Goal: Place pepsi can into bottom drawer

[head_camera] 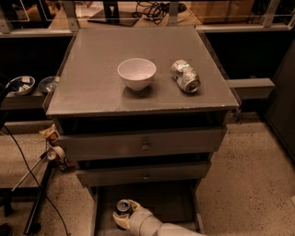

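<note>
Gripper (124, 215) is clamping pepsi can (123, 205) upright inside bottom drawer (168, 203), front-left, risking a tip-over if withdrawing jaws snag it.

Robot lab or workshop, not home. Grey metal cabinet (92, 87) on speckled floor (249, 170). Tangled cables (154, 8) on bench beyond cabinet's back edge. Black stand legs (39, 198) and taped parts off its left side. Gripper (123, 213) low at bottom drawer (170, 203) front, clasping pepsi can (123, 206).
</note>
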`<state>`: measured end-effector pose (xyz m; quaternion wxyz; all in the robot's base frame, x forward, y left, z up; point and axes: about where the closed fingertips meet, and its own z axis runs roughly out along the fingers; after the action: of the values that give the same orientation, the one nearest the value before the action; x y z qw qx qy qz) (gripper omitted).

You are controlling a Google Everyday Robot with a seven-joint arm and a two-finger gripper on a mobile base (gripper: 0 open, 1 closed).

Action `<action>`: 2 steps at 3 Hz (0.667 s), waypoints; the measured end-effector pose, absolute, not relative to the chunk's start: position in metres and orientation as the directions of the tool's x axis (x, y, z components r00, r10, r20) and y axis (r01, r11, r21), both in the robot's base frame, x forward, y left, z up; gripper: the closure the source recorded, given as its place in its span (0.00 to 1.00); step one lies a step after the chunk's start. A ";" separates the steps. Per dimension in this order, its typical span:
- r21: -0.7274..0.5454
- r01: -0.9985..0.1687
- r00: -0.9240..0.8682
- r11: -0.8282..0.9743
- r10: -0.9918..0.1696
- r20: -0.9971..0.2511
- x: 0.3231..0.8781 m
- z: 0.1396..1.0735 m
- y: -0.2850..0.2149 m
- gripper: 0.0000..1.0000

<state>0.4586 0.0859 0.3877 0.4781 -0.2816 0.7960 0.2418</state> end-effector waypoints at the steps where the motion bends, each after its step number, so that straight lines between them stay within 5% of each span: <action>1: 0.117 -0.678 -0.387 0.726 -0.217 -0.896 0.459 0.386 0.085 1.00; 2: 0.124 -0.634 -0.427 0.764 -0.211 -0.879 0.455 0.364 0.078 1.00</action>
<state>0.4554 0.0783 0.3645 0.4682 -0.2595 0.8140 0.2254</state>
